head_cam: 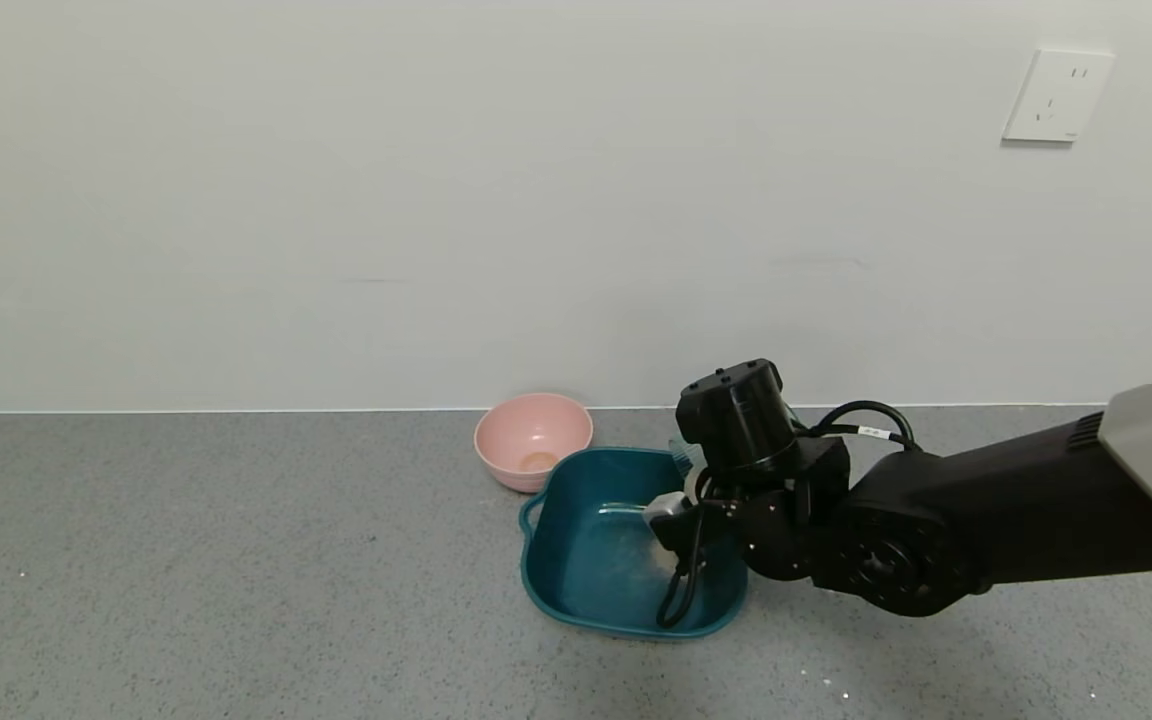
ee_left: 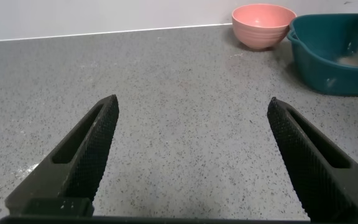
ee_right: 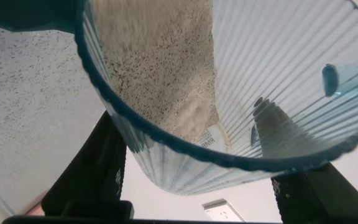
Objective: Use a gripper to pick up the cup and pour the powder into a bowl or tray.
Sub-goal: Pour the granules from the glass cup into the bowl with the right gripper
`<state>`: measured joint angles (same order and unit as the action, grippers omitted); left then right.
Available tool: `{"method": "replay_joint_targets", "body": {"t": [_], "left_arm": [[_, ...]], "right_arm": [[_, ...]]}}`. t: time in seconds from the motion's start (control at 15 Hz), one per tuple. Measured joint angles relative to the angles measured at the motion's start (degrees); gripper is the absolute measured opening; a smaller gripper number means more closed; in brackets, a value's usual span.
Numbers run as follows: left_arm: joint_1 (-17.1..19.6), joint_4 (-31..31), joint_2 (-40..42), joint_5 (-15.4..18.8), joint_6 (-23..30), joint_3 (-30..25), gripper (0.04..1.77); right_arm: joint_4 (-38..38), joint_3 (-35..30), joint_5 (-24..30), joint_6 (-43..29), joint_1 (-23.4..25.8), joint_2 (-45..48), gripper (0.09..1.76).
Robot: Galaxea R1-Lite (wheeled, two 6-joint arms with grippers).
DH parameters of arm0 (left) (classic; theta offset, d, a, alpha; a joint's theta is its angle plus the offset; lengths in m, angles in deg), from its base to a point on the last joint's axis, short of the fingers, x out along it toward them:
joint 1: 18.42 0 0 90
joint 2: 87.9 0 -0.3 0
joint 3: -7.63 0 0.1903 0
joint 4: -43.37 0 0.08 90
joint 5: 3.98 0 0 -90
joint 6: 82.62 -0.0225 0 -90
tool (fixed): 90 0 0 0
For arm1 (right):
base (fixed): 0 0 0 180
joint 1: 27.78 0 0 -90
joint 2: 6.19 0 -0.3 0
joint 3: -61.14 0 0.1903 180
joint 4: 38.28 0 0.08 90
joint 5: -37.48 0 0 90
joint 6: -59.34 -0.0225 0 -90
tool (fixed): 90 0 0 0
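My right gripper (head_cam: pixel 671 510) hangs over the dark-teal basin (head_cam: pixel 536 520) and is shut on the ribbed pale-blue cup (head_cam: pixel 682 458); the wrist hides most of the cup. In the right wrist view the cup (ee_right: pixel 278 81) is tipped between the black fingers (ee_right: pixel 98 168), with off-white powder (ee_right: pixel 160 62) lying along its inner wall towards the rim. A little powder (head_cam: pixel 648 570) lies on the basin floor. My left gripper (ee_left: pixel 191 149) is open and empty over bare grey counter, out of the head view.
A round pink bowl (head_cam: pixel 533 440) stands against the basin's far-left corner, near the wall. The left wrist view shows the pink bowl (ee_left: pixel 263 25) and the basin (ee_left: pixel 334 62) far off. A wall socket (head_cam: pixel 1056 95) is high at the right.
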<state>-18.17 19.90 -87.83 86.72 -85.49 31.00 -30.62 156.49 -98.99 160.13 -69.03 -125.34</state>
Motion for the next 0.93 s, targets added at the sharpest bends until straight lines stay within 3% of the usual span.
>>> {"method": "replay_joint_targets", "body": {"t": [0.93], "left_arm": [[0.0, 0.0, 0.0, 0.0, 0.0, 0.0, 1.72]], "right_arm": [[-0.17, -0.33, -0.35, 0.06, -0.48, -0.01, 1.33]]}}
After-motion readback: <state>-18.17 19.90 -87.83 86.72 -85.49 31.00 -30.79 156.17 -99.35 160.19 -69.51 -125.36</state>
